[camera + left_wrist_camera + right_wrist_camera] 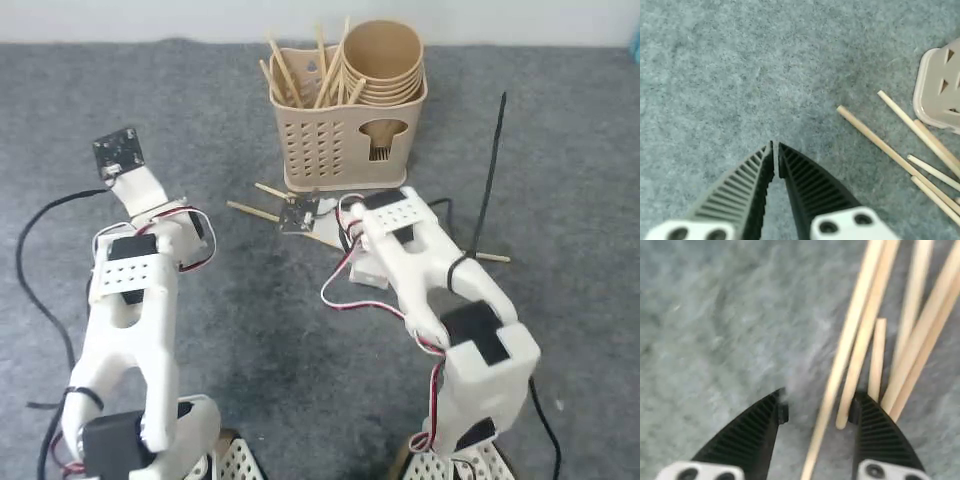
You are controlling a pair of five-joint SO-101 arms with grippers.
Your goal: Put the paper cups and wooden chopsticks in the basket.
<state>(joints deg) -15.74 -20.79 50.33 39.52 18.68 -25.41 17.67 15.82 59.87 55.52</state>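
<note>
The table [260, 340] is covered with fuzzy cloth (like felt). The chopsticks [890, 150] are made of pale, smooth wood. The basket [330, 150] is made of smooth plastic, the cups [385, 50] of matt brown paper.

We've got white printed shells on left arm [128, 300] and right arm [440, 290], black servos, red/white/black wire looms, black cable [40, 213] at 9 o'clock. Fingers [810, 185] black, ribbed; white mounts with dark screw holes.

Grey, fuzzy carpet [240, 330] lies beneath and all around the right claw [817, 407]. Well beyond the claw, a plain pale strip [150, 20] borders the carpet's far edge.
</note>
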